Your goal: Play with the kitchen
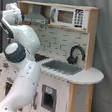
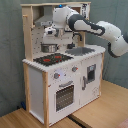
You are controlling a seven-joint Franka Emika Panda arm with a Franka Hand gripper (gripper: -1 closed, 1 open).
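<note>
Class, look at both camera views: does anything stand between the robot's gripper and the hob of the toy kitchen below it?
The metallic pot does. In the second exterior view the gripper hangs under the grey hood, above the back of the red-ringed hob of the kitchen. The arm hides this spot in the first exterior view.

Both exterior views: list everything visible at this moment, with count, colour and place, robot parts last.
toy kitchen: one, white and light wood, centre of both exterior views.
hob: one, black with red rings, on the counter at the second exterior view's left.
pot: one, metallic, over the back of the hob.
sink: one, grey, set in the counter.
faucet: one, black, behind the sink.
microwave: one, white, upper shelf.
hood: one, grey, above the hob.
oven door: one, white, below the hob.
robot arm: one, white, reaching over the counter.
gripper: one, above the pot.
</note>
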